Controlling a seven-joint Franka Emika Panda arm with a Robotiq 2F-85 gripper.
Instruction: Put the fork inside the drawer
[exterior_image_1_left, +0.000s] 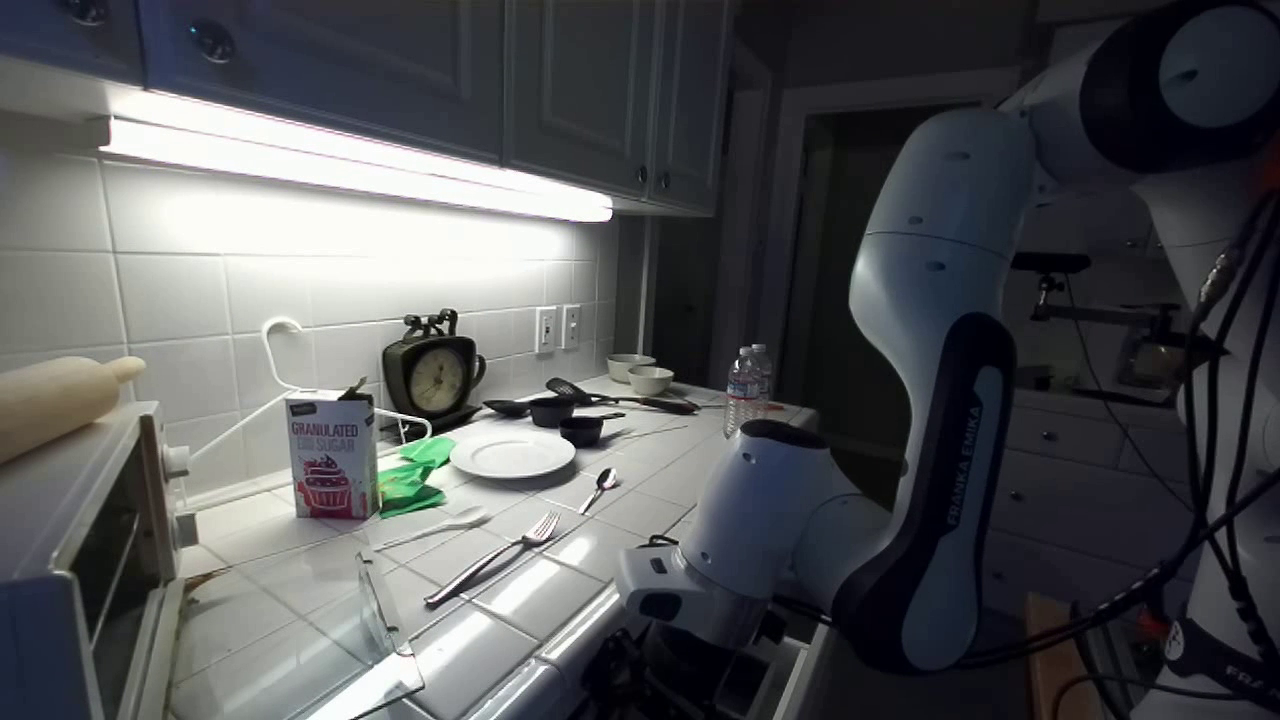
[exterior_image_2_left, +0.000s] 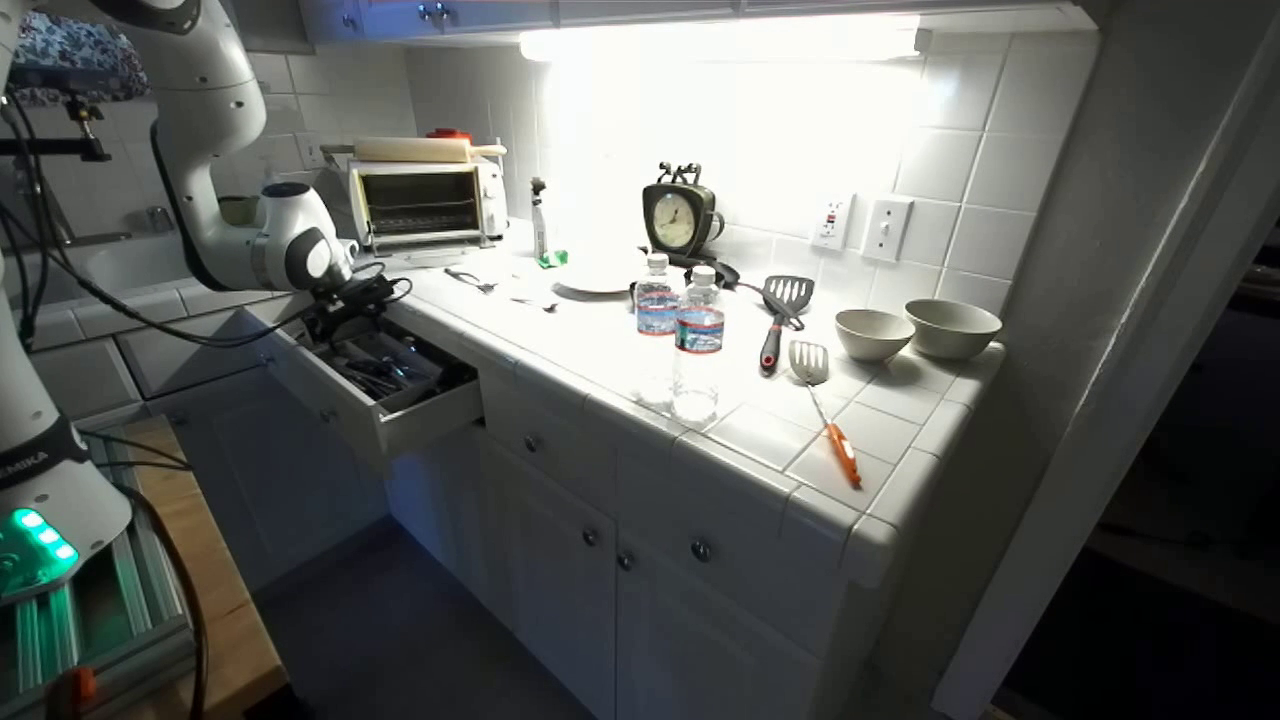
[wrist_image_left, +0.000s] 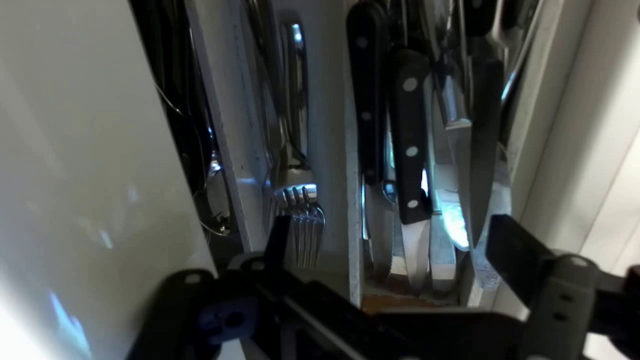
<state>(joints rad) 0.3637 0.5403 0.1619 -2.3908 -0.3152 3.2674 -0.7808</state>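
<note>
A metal fork (exterior_image_1_left: 495, 560) lies on the white tiled counter in an exterior view, apart from the gripper; it also shows small in an exterior view (exterior_image_2_left: 470, 281). The pale drawer (exterior_image_2_left: 318, 398) stands pulled out below the counter edge. In the wrist view its inner wall (wrist_image_left: 565, 165) and divider (wrist_image_left: 354, 250) show. My gripper (wrist_image_left: 392, 237) is open and empty, pointing down over the drawer; it also shows above the drawer in an exterior view (exterior_image_2_left: 335, 318). Forks (wrist_image_left: 302, 210) lie in a drawer compartment near the left fingertip. Black-handled knives (wrist_image_left: 410, 140) lie in the compartment between the fingers.
The counter edge (wrist_image_left: 100, 150) runs along the left of the wrist view. A spoon (exterior_image_1_left: 600, 485), a white plastic spoon (exterior_image_1_left: 450, 523), a plate (exterior_image_1_left: 512, 455), a sugar box (exterior_image_1_left: 333, 455) and a toaster oven (exterior_image_1_left: 90, 560) are on the counter. Water bottles (exterior_image_2_left: 698, 315) stand farther along.
</note>
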